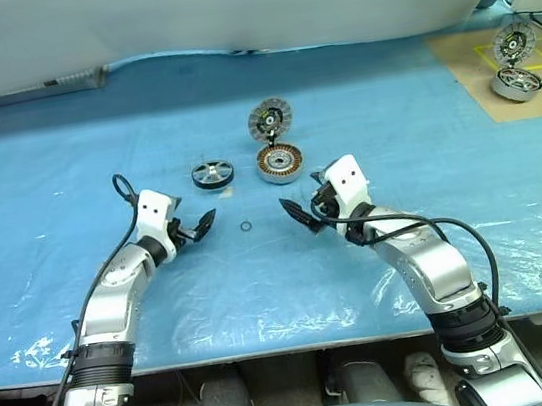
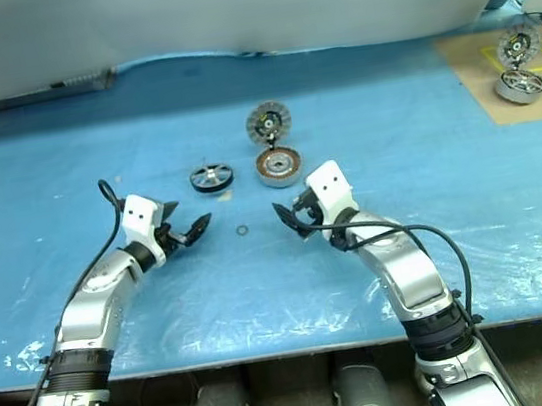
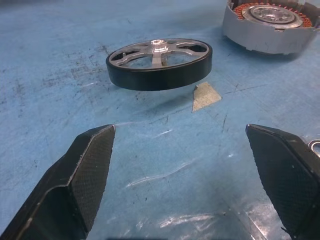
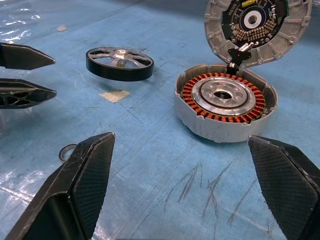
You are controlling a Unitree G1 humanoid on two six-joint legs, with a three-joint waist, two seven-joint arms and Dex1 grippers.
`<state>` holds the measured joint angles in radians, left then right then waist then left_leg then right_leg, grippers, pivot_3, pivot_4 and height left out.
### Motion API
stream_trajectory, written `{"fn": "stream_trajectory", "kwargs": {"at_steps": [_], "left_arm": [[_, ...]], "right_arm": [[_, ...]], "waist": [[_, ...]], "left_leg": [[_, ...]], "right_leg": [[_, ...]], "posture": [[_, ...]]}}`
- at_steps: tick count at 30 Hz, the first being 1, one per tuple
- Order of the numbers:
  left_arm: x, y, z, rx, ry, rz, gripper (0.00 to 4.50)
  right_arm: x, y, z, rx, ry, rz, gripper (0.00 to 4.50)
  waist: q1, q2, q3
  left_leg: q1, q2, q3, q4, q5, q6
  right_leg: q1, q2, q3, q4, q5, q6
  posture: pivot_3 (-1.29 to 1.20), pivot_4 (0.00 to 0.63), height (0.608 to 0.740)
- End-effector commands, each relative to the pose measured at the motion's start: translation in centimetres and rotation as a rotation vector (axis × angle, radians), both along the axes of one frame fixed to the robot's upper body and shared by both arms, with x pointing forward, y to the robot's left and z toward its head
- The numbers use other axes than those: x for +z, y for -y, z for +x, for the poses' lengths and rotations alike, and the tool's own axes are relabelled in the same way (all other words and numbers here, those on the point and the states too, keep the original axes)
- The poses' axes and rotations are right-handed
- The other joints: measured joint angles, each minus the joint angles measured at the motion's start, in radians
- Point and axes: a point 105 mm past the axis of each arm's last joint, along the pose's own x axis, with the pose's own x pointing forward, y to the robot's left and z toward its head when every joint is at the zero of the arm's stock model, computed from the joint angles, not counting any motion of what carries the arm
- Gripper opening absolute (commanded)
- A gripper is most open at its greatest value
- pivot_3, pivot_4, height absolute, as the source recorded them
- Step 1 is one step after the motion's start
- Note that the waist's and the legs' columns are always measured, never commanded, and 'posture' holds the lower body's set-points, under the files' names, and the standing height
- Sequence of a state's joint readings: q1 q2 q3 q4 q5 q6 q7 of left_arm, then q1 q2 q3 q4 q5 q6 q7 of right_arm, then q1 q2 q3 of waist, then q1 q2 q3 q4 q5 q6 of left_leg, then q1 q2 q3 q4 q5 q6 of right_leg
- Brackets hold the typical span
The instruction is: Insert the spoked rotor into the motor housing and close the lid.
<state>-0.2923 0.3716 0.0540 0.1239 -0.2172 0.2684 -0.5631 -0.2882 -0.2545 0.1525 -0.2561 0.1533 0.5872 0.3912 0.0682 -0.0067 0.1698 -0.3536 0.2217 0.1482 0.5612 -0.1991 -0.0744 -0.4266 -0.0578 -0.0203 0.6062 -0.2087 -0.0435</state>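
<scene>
— While both grippers, left (image 1: 203, 223) and right (image 1: 297, 211), stand spread and empty, what's there?
— One spoked rotor (image 1: 212, 174) beside one motor housing (image 1: 280, 162), its one lid (image 1: 270, 119) raised; one small ring (image 1: 245, 227) nearer.

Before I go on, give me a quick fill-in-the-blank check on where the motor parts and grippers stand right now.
1. The lid stands ____ on its hinge above the motor housing.
2. The spoked rotor lies on the ____ sheet, apart from the housing.
3. Both the left gripper and right gripper are ____.

Missing: open; blue; open
</scene>
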Motion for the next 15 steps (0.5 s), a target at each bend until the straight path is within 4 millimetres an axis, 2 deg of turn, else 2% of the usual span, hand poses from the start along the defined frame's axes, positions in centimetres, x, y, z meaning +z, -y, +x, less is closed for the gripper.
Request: {"fn": "stream_trajectory", "kwargs": {"at_steps": [1,15], "left_arm": [[1.15,0.24,-0.16,-0.02,0.048,0.011,4.45],[0.82,0.64,-0.36,-0.037,0.043,0.014,4.45]], "right_arm": [[1.06,-0.42,-0.04,0.02,0.049,0.002,4.5],[1.03,-0.49,0.05,0.018,0.048,-0.003,4.5]], "waist": [[0.0,0.0,0.0],[0.0,0.0,0.0]], "left_leg": [[0.0,0.0,0.0,0.0,0.0,0.0],[0.0,0.0,0.0,0.0,0.0,0.0]], "right_leg": [[0.0,0.0,0.0,0.0,0.0,0.0],[0.0,0.0,0.0,0.0,0.0,0.0]], "posture": [[0.0,0.15,0.74],[0.0,0.15,0.74]]}}
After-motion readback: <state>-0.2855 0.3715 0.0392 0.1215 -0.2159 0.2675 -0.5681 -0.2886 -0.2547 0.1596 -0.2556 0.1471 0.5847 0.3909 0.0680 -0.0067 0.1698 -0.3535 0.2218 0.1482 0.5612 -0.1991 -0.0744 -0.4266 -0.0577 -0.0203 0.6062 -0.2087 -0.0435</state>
